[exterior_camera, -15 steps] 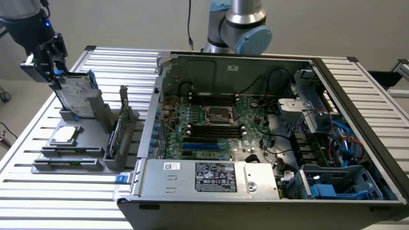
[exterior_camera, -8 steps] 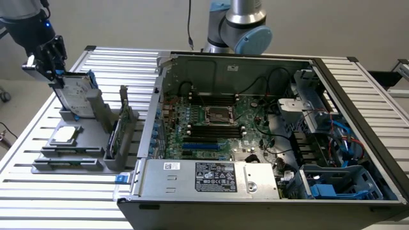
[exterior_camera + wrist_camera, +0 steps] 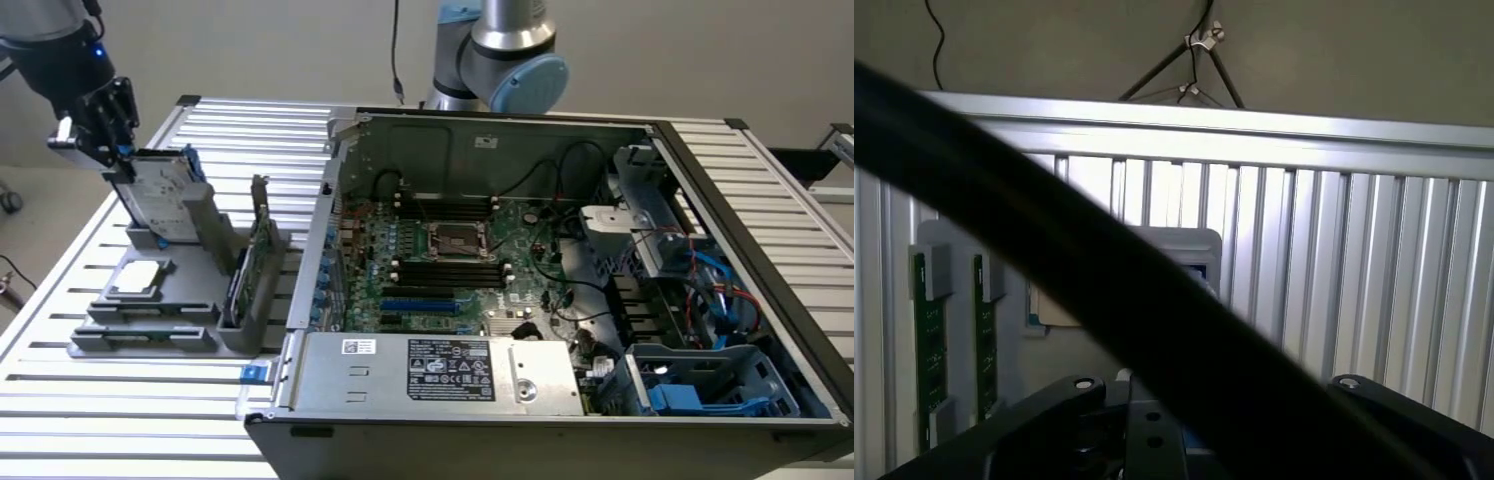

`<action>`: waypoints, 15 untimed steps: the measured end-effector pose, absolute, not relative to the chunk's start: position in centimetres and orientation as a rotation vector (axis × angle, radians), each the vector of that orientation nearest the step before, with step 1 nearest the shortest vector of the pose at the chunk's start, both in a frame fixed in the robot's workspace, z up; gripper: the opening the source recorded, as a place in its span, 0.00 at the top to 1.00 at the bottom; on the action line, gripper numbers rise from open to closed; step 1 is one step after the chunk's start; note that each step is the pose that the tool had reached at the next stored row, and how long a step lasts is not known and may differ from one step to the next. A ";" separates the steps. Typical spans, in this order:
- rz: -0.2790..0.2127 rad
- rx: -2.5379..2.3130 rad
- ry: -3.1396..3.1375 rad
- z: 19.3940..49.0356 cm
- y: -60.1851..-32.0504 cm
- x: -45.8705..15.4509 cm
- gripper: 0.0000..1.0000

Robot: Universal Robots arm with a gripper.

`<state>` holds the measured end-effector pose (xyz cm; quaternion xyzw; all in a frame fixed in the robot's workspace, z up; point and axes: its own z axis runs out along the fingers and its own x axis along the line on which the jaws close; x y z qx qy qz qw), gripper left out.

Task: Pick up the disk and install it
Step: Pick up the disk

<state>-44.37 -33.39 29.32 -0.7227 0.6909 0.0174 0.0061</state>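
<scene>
Tool (image 3: 118, 150) at the top edge of the disk (image 3: 163, 195), whether it is clenched or released cannot be told, disk standing slightly tilted in a grey holder (image 3: 214, 240), near the desk (image 3: 54, 300) corner at the exterior view's upper left, open computer case (image 3: 534, 400) beside it

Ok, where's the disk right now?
In the exterior view, the disk stands on edge at the far end of the grey rack, on that view's left beside the open computer case, with the claw at its top edge.
</scene>
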 end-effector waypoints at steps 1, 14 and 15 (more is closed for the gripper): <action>0.056 -2.261 2.162 29.3 -33.5 -44.4 0.67; 0.061 -2.253 2.154 29.3 -34.5 -44.4 0.67; 0.060 -2.252 2.153 29.3 -34.5 -44.4 0.67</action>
